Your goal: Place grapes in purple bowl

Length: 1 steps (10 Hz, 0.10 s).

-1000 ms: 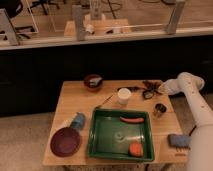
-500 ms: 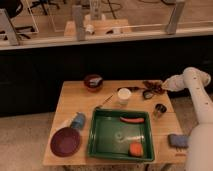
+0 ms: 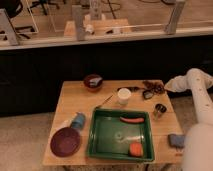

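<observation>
The grapes point(image 3: 151, 85), a small dark reddish cluster, lie on the wooden table point(image 3: 75, 102) near its back right corner. My gripper point(image 3: 161, 89) reaches in from the right at the end of the white arm point(image 3: 192, 80) and sits right at the grapes' right side. I cannot tell whether it touches them. The purple bowl point(image 3: 65, 141) is wide, shallow and empty. It stands at the table's front left corner, far from the gripper.
A green tray point(image 3: 100, 145) in the front middle holds a long orange-red piece point(image 3: 131, 120) and an orange lump point(image 3: 135, 148). A white cup point(image 3: 123, 95), a reddish-brown bowl point(image 3: 93, 81), a black looped object point(image 3: 148, 93), a small jar point(image 3: 159, 109), a blue can point(image 3: 78, 120) and a blue sponge point(image 3: 176, 140) also stand here.
The arm has swung a little to the right and back. Its gripper end stays by the grapes. Nothing on the table has moved.
</observation>
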### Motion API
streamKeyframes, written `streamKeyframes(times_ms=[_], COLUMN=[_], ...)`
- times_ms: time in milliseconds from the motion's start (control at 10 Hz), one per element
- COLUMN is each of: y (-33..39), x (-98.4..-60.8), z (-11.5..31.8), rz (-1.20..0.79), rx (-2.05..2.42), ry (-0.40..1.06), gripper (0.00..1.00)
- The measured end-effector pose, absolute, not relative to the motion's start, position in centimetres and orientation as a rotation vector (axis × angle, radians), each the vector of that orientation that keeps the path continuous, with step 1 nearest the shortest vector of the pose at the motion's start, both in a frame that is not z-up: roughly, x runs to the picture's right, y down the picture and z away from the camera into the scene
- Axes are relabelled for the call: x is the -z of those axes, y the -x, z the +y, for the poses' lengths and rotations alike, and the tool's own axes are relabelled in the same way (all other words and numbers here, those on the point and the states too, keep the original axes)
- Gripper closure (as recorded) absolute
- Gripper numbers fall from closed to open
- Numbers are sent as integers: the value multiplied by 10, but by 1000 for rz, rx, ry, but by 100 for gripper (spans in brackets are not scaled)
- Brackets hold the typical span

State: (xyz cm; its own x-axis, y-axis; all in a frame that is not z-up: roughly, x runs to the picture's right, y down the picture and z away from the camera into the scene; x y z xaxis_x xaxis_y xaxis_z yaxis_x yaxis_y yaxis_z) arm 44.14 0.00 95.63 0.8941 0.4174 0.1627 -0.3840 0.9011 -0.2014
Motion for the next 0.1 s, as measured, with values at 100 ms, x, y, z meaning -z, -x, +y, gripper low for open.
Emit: streamKeyframes(times_ms=[100], y=[-438], x=[-956], z=[3], rz=[-236], rx=[-435], ry=[169], gripper=[20])
